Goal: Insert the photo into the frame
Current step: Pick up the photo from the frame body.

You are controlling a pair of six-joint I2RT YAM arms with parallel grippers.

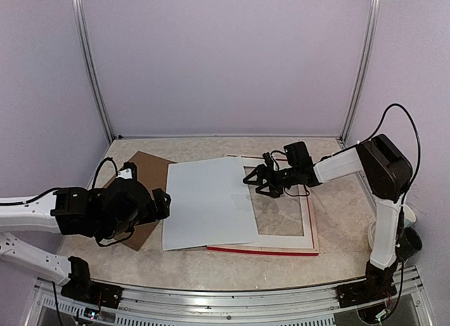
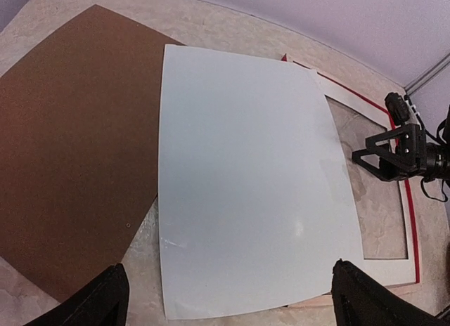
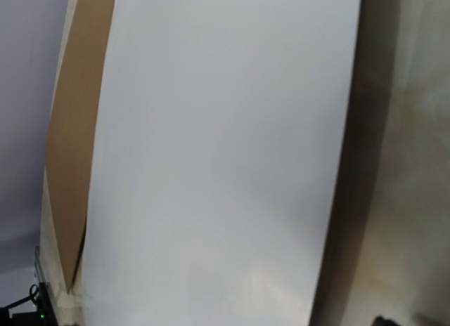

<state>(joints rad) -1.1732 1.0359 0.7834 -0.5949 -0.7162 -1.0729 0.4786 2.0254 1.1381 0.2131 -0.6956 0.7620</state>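
The photo [image 1: 207,203] lies white back up on the table, its right part over the left side of the frame [image 1: 260,249]. It also lies in the middle of the left wrist view [image 2: 246,178] and fills most of the right wrist view [image 3: 225,150]. The frame's red edge [image 2: 412,227] shows at the right, with a white mat border [image 1: 281,236] lying in it. My right gripper [image 1: 254,182] is low over the mat opening, just right of the photo's right edge, with its jaws apart; it also shows in the left wrist view [image 2: 367,159]. My left gripper [image 1: 163,203] is wide open and empty at the photo's left edge.
A brown backing board [image 1: 151,170] lies flat to the left of the photo, partly under my left arm; it also shows in the left wrist view [image 2: 70,143]. White walls and metal posts [image 1: 91,66] close in the back and sides.
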